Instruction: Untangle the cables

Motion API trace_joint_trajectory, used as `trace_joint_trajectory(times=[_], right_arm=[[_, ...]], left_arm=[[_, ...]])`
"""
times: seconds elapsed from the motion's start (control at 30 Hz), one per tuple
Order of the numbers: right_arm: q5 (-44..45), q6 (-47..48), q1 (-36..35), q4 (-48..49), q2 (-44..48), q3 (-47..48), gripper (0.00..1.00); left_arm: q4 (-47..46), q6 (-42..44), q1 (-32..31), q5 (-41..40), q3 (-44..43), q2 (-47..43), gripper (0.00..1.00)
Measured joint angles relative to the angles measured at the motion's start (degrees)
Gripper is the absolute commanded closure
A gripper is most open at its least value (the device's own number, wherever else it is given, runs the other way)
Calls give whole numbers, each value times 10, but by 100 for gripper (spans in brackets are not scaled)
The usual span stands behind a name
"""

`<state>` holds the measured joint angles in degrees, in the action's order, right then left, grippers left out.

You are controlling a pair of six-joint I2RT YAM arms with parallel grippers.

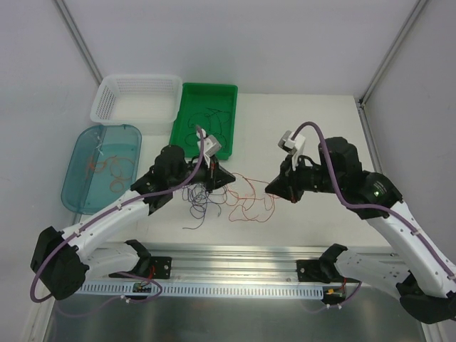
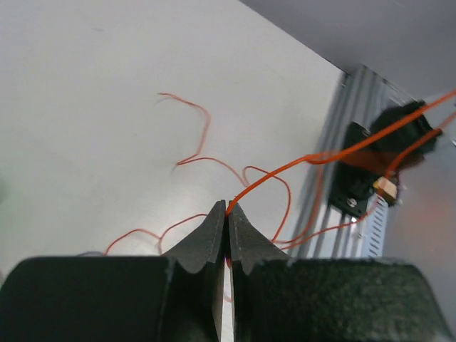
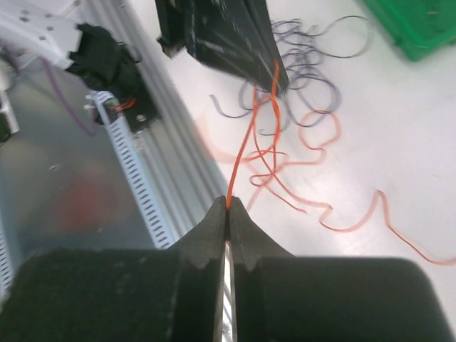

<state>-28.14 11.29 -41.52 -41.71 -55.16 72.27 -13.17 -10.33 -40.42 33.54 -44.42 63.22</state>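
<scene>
The cables lie tangled mid-table: red-orange wires (image 1: 249,203) curl on the right and dark purple ones (image 1: 201,199) on the left. My left gripper (image 1: 214,178) hangs over the dark bunch, shut on one red-orange wire (image 2: 299,164) at its tips (image 2: 228,208). My right gripper (image 1: 274,189) is shut on a red-orange wire (image 3: 249,135) at its tips (image 3: 229,203). In the right wrist view that wire runs up from my jaws to the left gripper's fingers (image 3: 274,75). Dark loops (image 3: 313,78) lie behind them.
A green tray (image 1: 210,86) holding a few dark wires stands at the back. Left of it stands a white basket (image 1: 135,78). A blue translucent tray (image 1: 78,185) with orange wires lies at far left. An aluminium rail (image 1: 235,263) runs along the near edge.
</scene>
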Motion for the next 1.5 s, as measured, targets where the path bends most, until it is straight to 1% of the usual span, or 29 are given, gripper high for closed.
trace_joint_trajectory(times=[0.07,0.23,0.33,0.43,0.53,0.67,0.73,0.8,0.9,1.03,1.13,1.2,1.23,1.4,1.5], right_arm=[[40,4,0,-15,22,1,99],[147,10,1,-52,79,12,99],[218,13,3,-66,115,24,99],[290,15,3,-75,149,41,99],[359,17,3,-78,177,56,99],[439,16,4,-87,191,61,99],[471,9,4,-91,184,49,99],[482,-2,4,-86,177,24,99],[480,-28,4,-81,154,-49,99],[437,-65,4,-58,114,-145,99],[399,-88,4,-43,91,-190,99],[376,-100,4,-32,84,-202,99],[367,-104,4,-28,82,-205,99],[323,-116,4,1,66,-207,99],[308,-118,4,14,58,-216,99]], left_arm=[[4,-27,27,-45,13,-11,100],[38,-121,139,-135,65,-31,100],[70,-164,176,-168,92,-35,100],[104,-189,180,-188,98,-45,100],[143,-191,180,-207,86,-66,100],[207,-174,181,-236,16,-94,100],[233,-157,181,-242,-40,-107,100],[250,-140,181,-245,-100,-113,100],[263,-112,184,-245,-196,-112,100],[282,-80,184,-236,-328,-94,100],[292,-52,184,-240,-425,-72,100],[300,-31,184,-257,-472,-61,100],[305,-16,184,-282,-495,-54,100],[337,49,189,-390,-574,-21,100],[354,76,195,-425,-616,5,100]])
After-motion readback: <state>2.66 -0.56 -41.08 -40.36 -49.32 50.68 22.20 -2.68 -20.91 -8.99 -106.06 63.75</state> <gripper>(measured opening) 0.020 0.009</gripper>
